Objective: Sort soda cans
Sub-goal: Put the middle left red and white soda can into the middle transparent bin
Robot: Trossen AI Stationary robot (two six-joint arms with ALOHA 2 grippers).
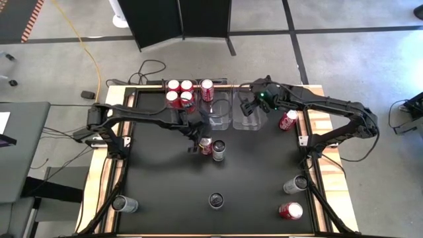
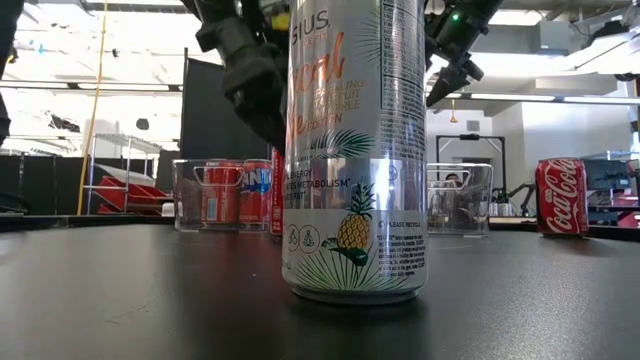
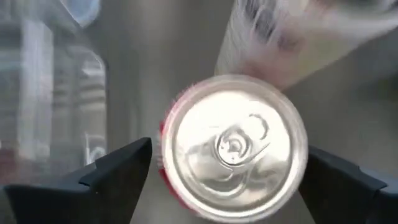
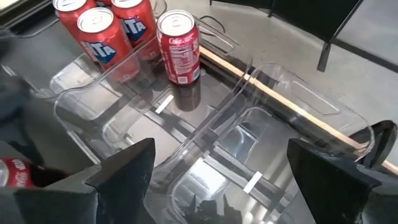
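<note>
My left gripper [image 1: 201, 142] hangs open over an upright red can [image 3: 233, 146] at the table's middle. One finger stands on each side of its silver top, and I see no touch. A silver can [image 1: 219, 151] stands right next to that red can. My right gripper [image 4: 217, 180] is open and empty above the right-hand clear bin [image 1: 250, 114]. Several red cans [image 1: 179, 92] stand in the left bin, and one red can [image 4: 178, 46] stands in the middle bin. Other loose cans stand on the table: red [image 1: 288, 120], silver [image 1: 295, 184], red [image 1: 290, 211], silver [image 1: 216, 199], silver [image 1: 124, 203].
Three clear bins sit side by side at the far edge, and the right one [image 4: 261, 143] holds nothing. In the low view a tall silver can with a pineapple print [image 2: 352, 150] fills the foreground. The mat's left half holds a silver can at its near corner.
</note>
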